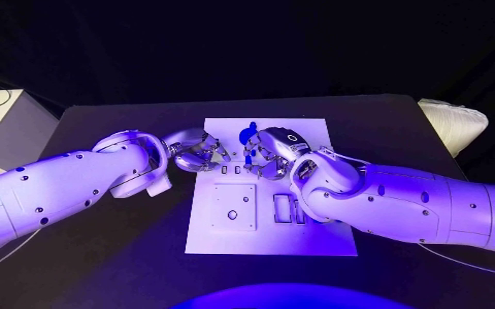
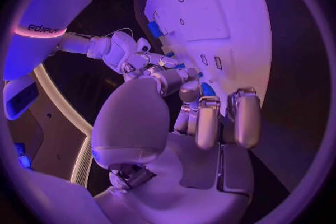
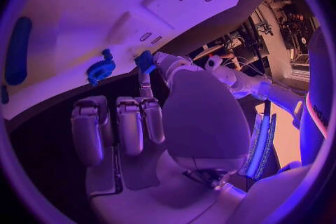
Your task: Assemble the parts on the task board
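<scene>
Blue part [image 3: 145, 61] at right hand [image 1: 270, 153] fingers [image 3: 145, 88]

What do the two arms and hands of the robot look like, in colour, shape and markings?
Both arms are smooth, rounded white shells dotted with small dark holes. The left hand and right hand are silver metal with many jointed fingers ending in pale rounded pads. The right hand carries a round dark ring mark on its back.

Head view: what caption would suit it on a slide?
Two robot hands, left hand and right hand, meet over a white task board.
</scene>
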